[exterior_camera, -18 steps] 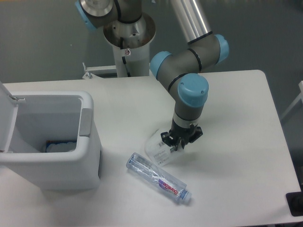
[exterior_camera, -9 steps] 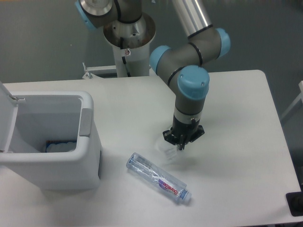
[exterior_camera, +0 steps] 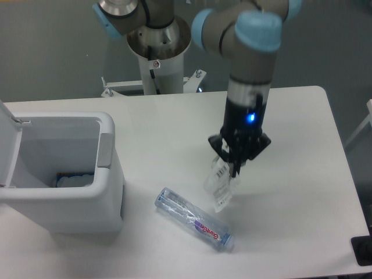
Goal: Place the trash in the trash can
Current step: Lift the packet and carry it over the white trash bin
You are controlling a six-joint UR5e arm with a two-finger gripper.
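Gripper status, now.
Gripper: shut on the plastic packet, which hangs below it above the table.

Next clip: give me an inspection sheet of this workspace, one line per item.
Surface: white table, no stains seen.
Job's things: clear plastic packet hangs from the gripper above the table; crushed bottle lies on the table; trash can stands at the left, lid open, something pale inside.
Clutter: nothing seen.
Grippers: gripper shut on the packet.
Cables: nothing seen.
Surroundings: grey floor; dark object at the lower right edge, unidentifiable.
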